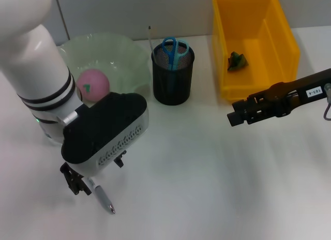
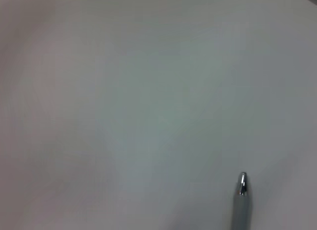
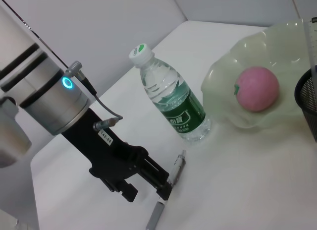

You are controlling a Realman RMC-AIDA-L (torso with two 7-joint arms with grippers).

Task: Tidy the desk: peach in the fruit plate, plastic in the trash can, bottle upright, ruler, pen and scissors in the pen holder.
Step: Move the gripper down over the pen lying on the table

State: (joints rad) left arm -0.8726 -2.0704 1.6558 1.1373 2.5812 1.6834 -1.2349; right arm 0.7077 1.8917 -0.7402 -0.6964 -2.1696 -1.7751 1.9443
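Note:
My left gripper (image 1: 78, 184) is low over the near-left table and open. The silver pen (image 1: 105, 200) lies at its fingers; in the right wrist view the left gripper (image 3: 147, 191) has the pen (image 3: 177, 165) running along one finger. The pen's tip (image 2: 241, 190) shows in the left wrist view. The pink peach (image 1: 93, 85) sits in the green fruit plate (image 1: 126, 54). Blue scissors (image 1: 175, 51) and a ruler (image 1: 151, 39) stand in the black pen holder (image 1: 172, 82). Green plastic (image 1: 237, 60) lies in the yellow trash can (image 1: 227, 54). The bottle (image 3: 173, 103) stands upright. My right gripper (image 1: 235, 116) hovers right of centre.
The left arm's white forearm (image 1: 36, 69) covers the table's left side in the head view and hides the bottle there. The pen holder stands between the fruit plate and the trash can. Bare white table (image 1: 207, 188) spreads across the near middle and right.

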